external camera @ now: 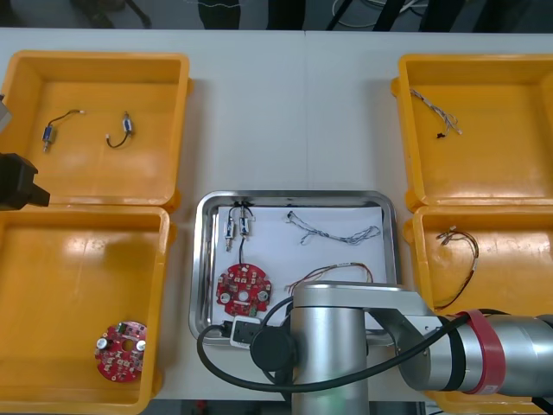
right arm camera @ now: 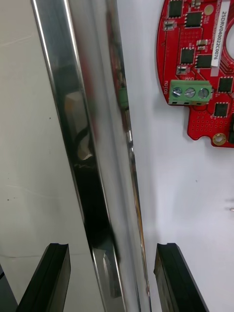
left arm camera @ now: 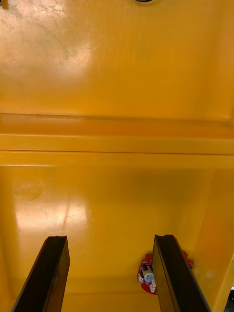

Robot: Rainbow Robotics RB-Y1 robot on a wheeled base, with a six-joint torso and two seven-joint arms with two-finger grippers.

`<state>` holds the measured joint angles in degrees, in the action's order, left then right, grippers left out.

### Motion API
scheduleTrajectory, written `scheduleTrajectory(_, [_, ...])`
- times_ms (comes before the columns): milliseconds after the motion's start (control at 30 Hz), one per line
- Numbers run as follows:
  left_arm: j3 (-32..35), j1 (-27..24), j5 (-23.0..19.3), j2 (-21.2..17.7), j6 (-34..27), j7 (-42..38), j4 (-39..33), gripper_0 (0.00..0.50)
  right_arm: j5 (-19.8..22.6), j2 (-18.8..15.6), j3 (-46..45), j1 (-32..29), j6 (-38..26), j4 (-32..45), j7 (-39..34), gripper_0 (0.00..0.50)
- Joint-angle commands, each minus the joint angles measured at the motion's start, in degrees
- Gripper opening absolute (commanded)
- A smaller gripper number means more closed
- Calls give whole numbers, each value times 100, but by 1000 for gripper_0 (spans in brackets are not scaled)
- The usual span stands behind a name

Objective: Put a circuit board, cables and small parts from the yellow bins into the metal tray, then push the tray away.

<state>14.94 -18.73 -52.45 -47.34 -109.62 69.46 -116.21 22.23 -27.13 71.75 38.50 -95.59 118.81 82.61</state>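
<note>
Your right gripper (right arm camera: 113, 251) straddles the metal tray (right arm camera: 92, 146) at its near rim, fingers apart — red circuit board (right arm camera: 195, 73), cables (external camera: 337, 232), small metal parts (external camera: 238, 226) inside, so likely push-ready — left gripper (left arm camera: 111, 243) hangs spread over a yellow bin (left arm camera: 117, 73).

1. Table (external camera: 259, 112): light, matte top. A bare strip lies beside one finger of the right gripper (right arm camera: 111, 248) and runs on ahead, well past its fingertips.
2. Seam (external camera: 304, 69): thin straight line in the tabletop, far ahead of the right gripper, reaching the far edge.
3. Specks (right arm camera: 48, 117): a few small dark marks on the table surface, ahead of that same finger.
4. Floor (external camera: 173, 13): dark band beyond the table's far edge, farthest from the gripper; details unclear.
</note>
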Motion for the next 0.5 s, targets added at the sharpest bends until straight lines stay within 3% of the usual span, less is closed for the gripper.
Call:
scheduleTrajectory(33, [176, 124, 51, -241, -38, 534, -165, 500, -114, 146, 146, -97, 129, -7, 203, 500])
scheduleTrajectory(500, [176, 124, 51, -241, -38, 534, -165, 500, -201, 234, 146, -97, 243, -156, 176, 500])
